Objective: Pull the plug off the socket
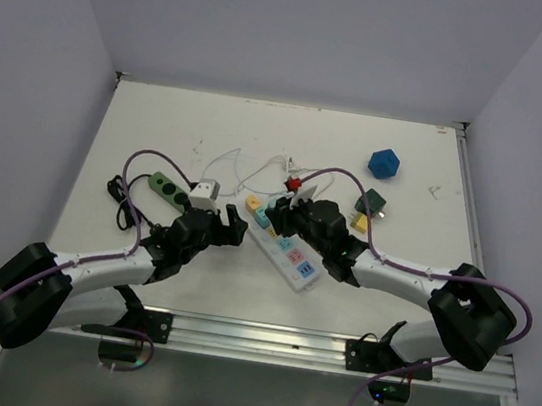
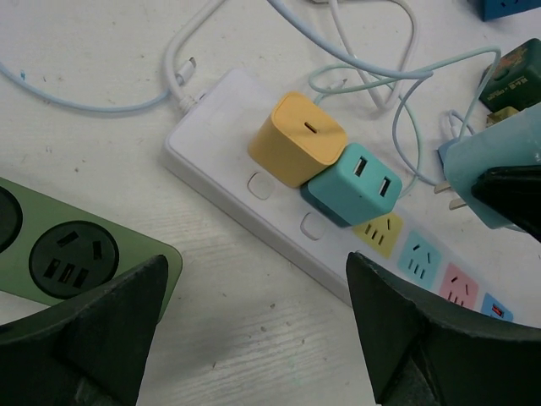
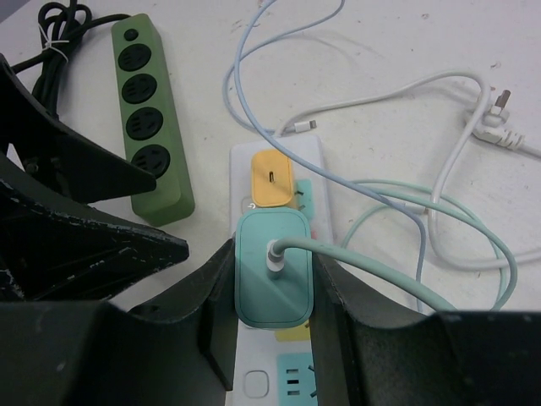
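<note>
A white power strip (image 1: pixel 295 264) lies at the table's centre, also in the left wrist view (image 2: pixel 218 108). A yellow charger (image 2: pixel 297 139) and a teal two-port charger (image 2: pixel 353 188) sit plugged in it. My right gripper (image 1: pixel 292 216) is shut on a teal plug (image 3: pixel 272 271) with a mint cable (image 3: pixel 397 283). The plug (image 2: pixel 490 165) hangs above the strip with its prongs showing, clear of the sockets. My left gripper (image 2: pixel 254 288) is open and empty, low over the table beside the strip's near edge, also in the top view (image 1: pixel 233 220).
A green power strip (image 1: pixel 167 188) with a black cord lies left of the white one, under my left finger (image 2: pixel 93 326). Loose white and blue cables (image 3: pixel 456 127) curl behind. A blue die (image 1: pixel 385 163), a green block (image 1: pixel 372 199) and a yellow piece (image 1: pixel 294 182) lie at the back right.
</note>
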`<state>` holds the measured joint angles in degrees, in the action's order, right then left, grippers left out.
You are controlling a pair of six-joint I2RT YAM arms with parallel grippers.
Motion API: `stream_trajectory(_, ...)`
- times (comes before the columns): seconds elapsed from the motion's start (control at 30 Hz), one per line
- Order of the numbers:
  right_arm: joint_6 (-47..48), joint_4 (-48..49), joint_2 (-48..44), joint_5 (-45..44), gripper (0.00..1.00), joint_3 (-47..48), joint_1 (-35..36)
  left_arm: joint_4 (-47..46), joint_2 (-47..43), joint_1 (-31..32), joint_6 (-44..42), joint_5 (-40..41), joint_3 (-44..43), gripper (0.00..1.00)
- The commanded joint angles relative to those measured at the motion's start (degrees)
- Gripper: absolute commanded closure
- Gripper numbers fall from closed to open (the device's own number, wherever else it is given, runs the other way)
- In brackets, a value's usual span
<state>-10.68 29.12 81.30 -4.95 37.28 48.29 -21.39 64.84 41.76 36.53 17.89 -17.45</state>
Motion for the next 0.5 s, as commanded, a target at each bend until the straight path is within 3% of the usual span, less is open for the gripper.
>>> stream_trajectory(0.0,-1.10,2.69,-3.94,0.11,1.00,2.36,-0.57,0.81,-1.03,-0.01,-3.04,-0.49,-3.11,0.10)
stream_trajectory(0.07,-2.41,1.99,-5.35,1.77,1.00,2.10,-1.79,3.18,-1.38,-0.01,-4.54,0.21,-5.03,0.10)
stream_trajectory(0.2,-6.97,-2.48,-8.17,13.62,1.00,3.15,-6.19,6.61,-2.96,-0.10,-6.38,2.14,-7.42,0.09)
stream_trajectory(0.47,-11.64,-9.61,-8.98,11.80,1.00,3.41,-16.71,11.36,-1.82,-0.71,-8.14,2.77,-11.63,0.08)
